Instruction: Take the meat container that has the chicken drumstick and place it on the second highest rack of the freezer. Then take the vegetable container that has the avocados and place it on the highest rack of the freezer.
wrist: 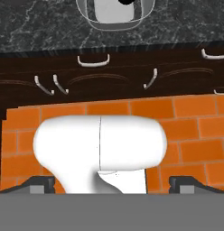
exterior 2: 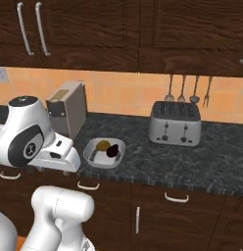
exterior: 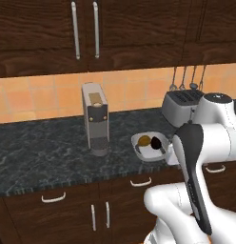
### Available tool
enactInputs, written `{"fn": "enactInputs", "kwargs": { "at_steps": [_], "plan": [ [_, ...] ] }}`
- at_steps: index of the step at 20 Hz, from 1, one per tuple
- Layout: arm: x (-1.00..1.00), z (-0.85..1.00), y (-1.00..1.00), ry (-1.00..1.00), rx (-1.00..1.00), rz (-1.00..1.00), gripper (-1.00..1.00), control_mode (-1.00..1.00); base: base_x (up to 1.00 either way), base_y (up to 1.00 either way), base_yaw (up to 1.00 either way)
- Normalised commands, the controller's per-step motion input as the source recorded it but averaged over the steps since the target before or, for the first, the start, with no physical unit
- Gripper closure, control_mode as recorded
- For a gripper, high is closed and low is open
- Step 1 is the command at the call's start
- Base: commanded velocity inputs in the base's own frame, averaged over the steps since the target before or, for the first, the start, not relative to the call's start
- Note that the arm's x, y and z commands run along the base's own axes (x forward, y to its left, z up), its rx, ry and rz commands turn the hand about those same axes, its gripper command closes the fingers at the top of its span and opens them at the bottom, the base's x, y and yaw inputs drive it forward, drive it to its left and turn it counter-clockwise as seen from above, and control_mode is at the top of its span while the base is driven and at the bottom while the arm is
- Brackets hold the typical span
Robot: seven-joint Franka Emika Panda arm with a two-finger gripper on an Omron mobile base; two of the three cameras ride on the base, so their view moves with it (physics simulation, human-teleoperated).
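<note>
Veg container point(exterior: 149, 144) sat near the table's point(exterior: 44, 152) front edge, btwn coffee machine point(exterior: 95, 118) and toaster point(exterior: 182, 107), w/ 2 avocados point(exterior: 151, 141) inside: 1 near-black, 1 yellowish-brown. Hand point(wrist: 112, 184) hung low, fingers spread wide, grasping nothing, aimed over drawer fronts w/ container at top of its view.

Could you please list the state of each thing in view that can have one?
Gripper: open, holding nothing, apart from the bowl.
Bowl: upright on the counter, near its front edge, holding the avocados.
Avocados: one dark, one yellowish-brown, lying side by side in the bowl.
Upper cabinet doors: shut.
Lower cabinet doors: shut.
Toaster: upright, nothing showing in its slots.
Coffee machine: upright.
</note>
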Motion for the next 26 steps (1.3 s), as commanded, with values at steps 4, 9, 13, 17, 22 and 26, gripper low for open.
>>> {"fn": "enactInputs", "kwargs": {
  "at_steps": [4, 9, 13, 17, 22, 26],
  "plan": [
    [0.0, 0.0, 0.0, 0.0, 0.0, 0.0, -1.0, 1.0, 0.55, 0.14, -0.11],
    [0.1, -0.16, -0.13, 0.0, 0.0, 0.0, -1.0, -1.0, 0.23, -0.01, 0.0],
    [0.54, -0.6, -0.67, 0.0, 0.01, -0.03, -1.0, -1.0, 0.0, 0.0, 0.0],
    [0.96, -0.62, -0.53, 0.0, 0.01, -0.15, -1.0, -1.0, 0.0, 0.0, 0.0],
    [0.79, -0.57, -0.11, -0.15, 0.0, -0.17, -1.0, -1.0, 0.0, 0.0, 0.0],
    [0.71, -0.64, 0.0, -0.27, 0.0, -0.19, -1.0, -1.0, 0.0, 0.0, 0.0]
  ]
}}
